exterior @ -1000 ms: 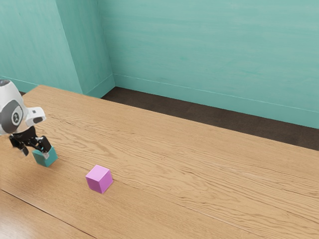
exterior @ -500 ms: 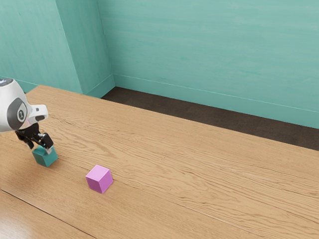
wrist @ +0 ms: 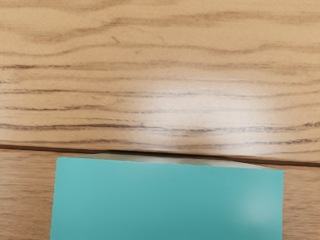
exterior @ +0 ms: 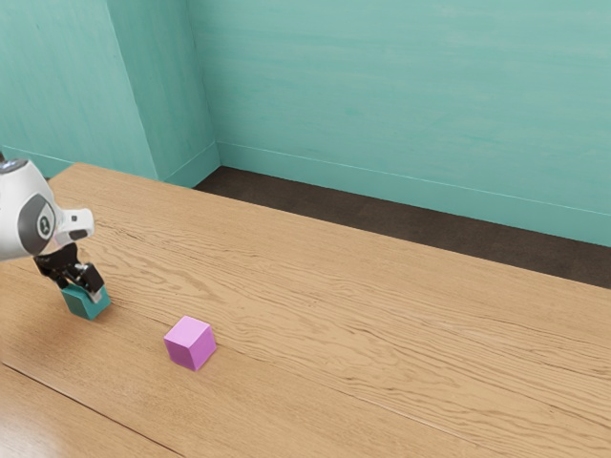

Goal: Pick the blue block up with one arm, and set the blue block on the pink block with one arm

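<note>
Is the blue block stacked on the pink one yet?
No, the blue block sits on the table under the hand, well apart from the pink block.

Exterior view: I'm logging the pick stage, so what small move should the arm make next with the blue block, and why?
Probably a short lift. The black two-finger gripper looks closed on the top of the teal-blue cube, which appears to rest on the wooden table. The pink cube stands apart toward the exterior view's right, so the held cube needs height before travelling over.
</note>
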